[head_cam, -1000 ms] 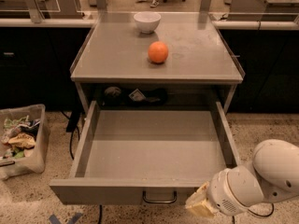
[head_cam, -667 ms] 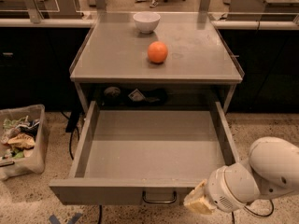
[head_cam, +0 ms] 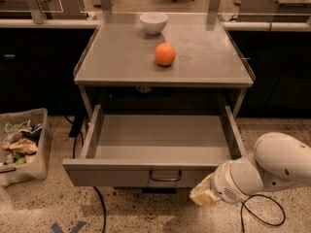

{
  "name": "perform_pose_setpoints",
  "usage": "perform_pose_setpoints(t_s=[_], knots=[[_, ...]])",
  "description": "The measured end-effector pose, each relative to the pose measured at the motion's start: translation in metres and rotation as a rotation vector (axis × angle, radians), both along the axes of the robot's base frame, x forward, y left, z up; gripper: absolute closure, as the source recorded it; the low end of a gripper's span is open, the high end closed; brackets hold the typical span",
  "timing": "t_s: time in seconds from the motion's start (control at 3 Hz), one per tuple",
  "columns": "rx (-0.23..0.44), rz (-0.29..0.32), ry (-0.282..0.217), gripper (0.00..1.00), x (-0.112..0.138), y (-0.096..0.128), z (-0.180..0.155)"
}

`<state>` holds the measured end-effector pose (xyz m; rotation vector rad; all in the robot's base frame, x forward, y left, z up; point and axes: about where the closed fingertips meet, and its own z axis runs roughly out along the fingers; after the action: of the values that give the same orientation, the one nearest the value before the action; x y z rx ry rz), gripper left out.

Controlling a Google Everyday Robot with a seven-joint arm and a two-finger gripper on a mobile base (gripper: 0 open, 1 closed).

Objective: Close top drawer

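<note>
While the top drawer (head_cam: 160,139) sits pulled out, camera view: looks down on the front of the cart (head_cam: 209,57).
Top drawer: wide, shallow, grey; drawn far out toward the camera, directly under the cart's top surface. Floor and both side walls exposed.
Front panel (head_cam: 107,174): flat grey, nearest the camera.
Handle (head_cam: 165,176): small dark loop, centred on the front panel.
Gripper (head_cam: 206,194): tan tip at lower right, just beside the right end of the front panel, near its bottom edge, right of the handle. Contact with the panel: cannot tell.
Gripper state: cannot tell, spread or pressed together.
Arm (head_cam: 274,166): white rounded links running from the gripper up and out to the right edge, outside the drawer's right wall.
On the cart: orange (head_cam: 165,54) near the middle; white bowl (head_cam: 153,23) behind it at the back edge, apart.
Floor (head_cam: 146,212): speckled. Bin (head_cam: 24,147) of crumpled stuff at left, well apart from the drawer. Dark cable (head_cam: 100,203) runs below the front panel.
</note>
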<state>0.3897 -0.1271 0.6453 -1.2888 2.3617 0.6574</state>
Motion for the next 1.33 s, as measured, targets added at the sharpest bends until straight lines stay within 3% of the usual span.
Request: perform_pose_setpoints(t_s=[0.33,1.0,1.33], knots=[[-0.014,-0.003,-0.006,1.00,0.003,0.001,0.001],[-0.048,-0.071,-0.067,1.00,0.052,-0.009,0.007],[-0.052,-0.073,-0.071,1.00,0.055,-0.009,0.008]])
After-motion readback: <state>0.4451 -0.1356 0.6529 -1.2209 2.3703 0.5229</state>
